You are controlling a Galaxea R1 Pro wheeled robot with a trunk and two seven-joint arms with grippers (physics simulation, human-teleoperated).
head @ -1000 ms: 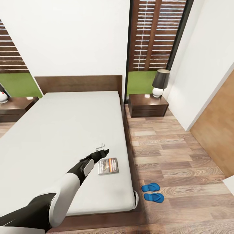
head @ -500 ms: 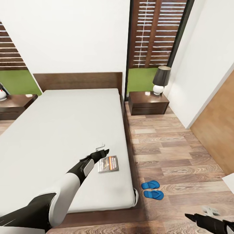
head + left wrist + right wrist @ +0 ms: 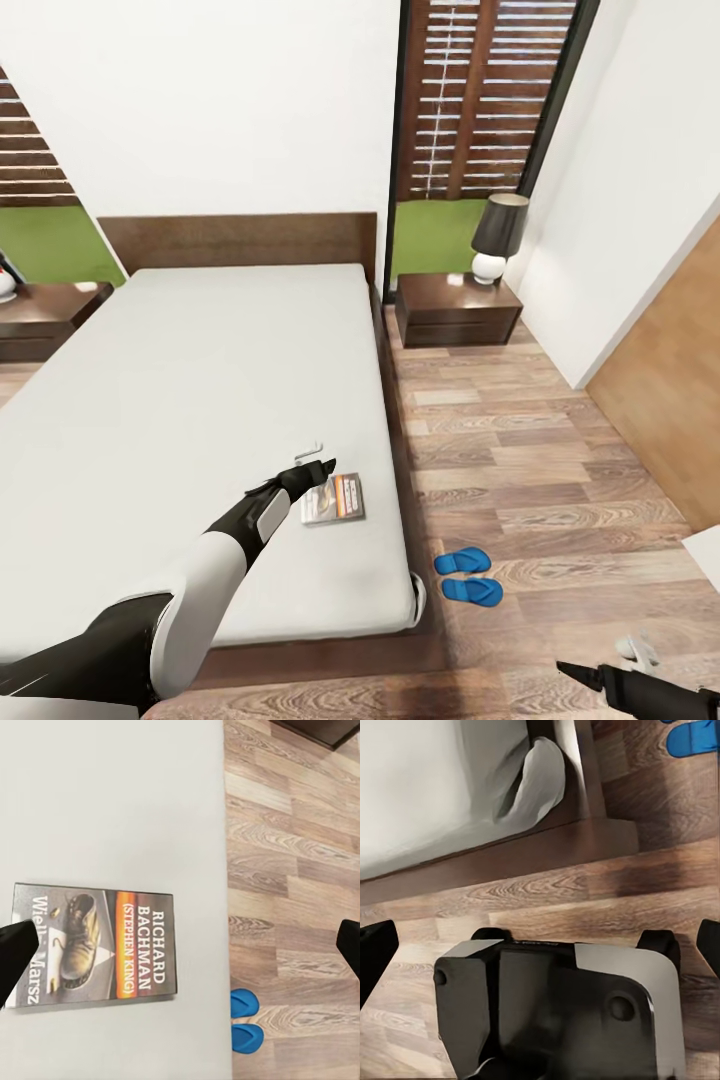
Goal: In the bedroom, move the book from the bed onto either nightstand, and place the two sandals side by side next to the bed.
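**Left arm poised over the Bachman paperback, right arm coming into play**

The left gripper point(image 3: 318, 462) hangs above the white mattress of the bed point(image 3: 180, 400), jaws spread wide and empty; in the left wrist view the two dark fingertips point(image 3: 16, 954) sit at opposite edges of the picture with the paperback point(image 3: 94, 945) lying flat between and below them, much nearer one tip than the other. In the head view the book point(image 3: 333, 499) rests near the bed's right edge, just beyond and beside the gripper, not yet touched.

What's new: over the last second the whole head picture slides, headboard and window riding higher, so the camera is tilting or the trunk shifting, not the furniture. And the right arm has swung into the lower right corner, its gripper point(image 3: 630, 662) low over the plank floor; its jaws stand apart in the right wrist view, holding nothing. The left arm has barely budged relative to the book.

The blue flip-flops point(image 3: 468, 576) lie together on the floor by the bed's foot corner, well clear of both sets of jaws. The nightstand point(image 3: 455, 312) with its dark-shaded lamp point(image 3: 496, 238) waits far beyond the left jaws, past the book.

My read: the book grab is still to come, with a descent and some centring needed first
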